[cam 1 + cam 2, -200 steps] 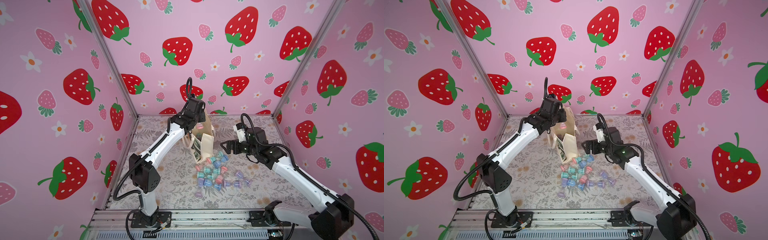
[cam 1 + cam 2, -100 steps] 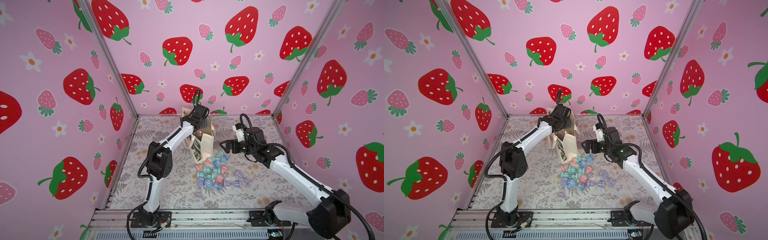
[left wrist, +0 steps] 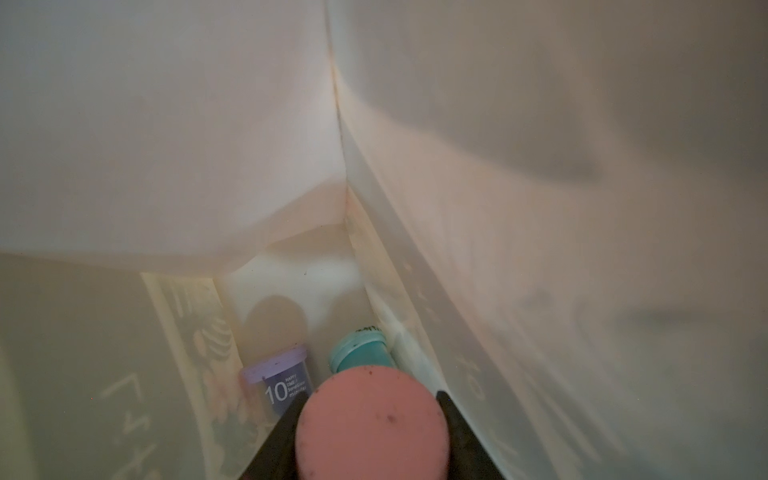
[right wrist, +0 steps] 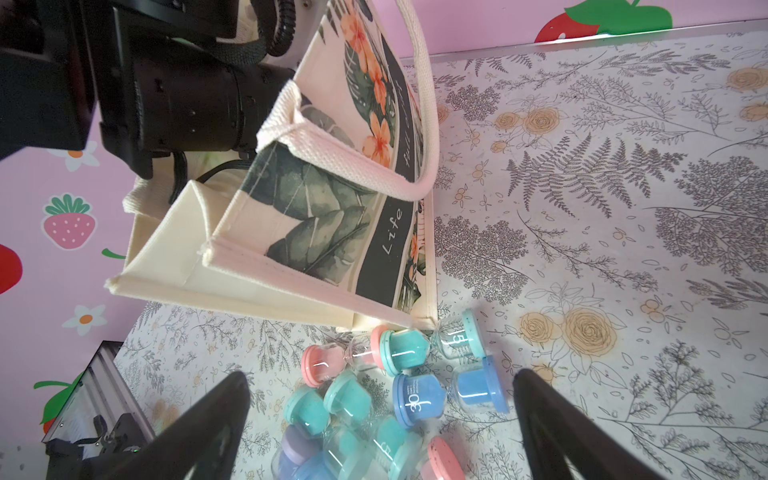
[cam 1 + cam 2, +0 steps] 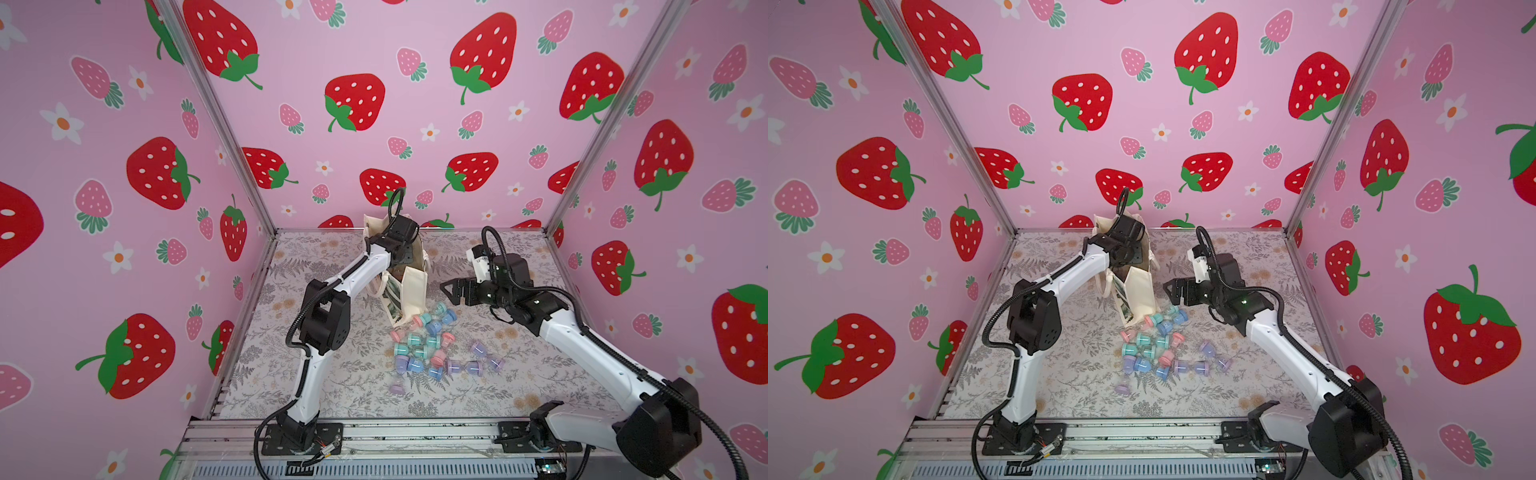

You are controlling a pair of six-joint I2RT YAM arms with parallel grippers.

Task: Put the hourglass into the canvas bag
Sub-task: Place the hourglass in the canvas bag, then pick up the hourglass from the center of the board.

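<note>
The canvas bag (image 5: pixel 411 291) (image 5: pixel 1140 291) (image 4: pixel 332 216) stands open at the back middle of the table, leaf print and dark lettered band facing forward. My left arm reaches down into its mouth, so both top views hide that gripper. In the left wrist view, my left gripper (image 3: pixel 371 398) is shut on a pink hourglass (image 3: pixel 372 432) inside the cream walls, above a purple hourglass (image 3: pixel 282 380) and a teal one (image 3: pixel 363 349) on the bag's floor. My right gripper (image 5: pixel 453 291) (image 5: pixel 1173 289) (image 4: pixel 380 380) stands open and holds nothing, just right of the bag.
Several loose hourglasses (image 5: pixel 428 345) (image 5: pixel 1158 349) (image 4: pixel 374 399) in pink, teal, blue and purple lie in a heap against the bag's front corner and spread toward the front. A bag handle (image 4: pixel 424 104) droops over the printed side. Pink walls enclose the floral table.
My left gripper has gone from above the bag's mouth down into the bag with the pink hourglass. The right arm has hardly moved.
</note>
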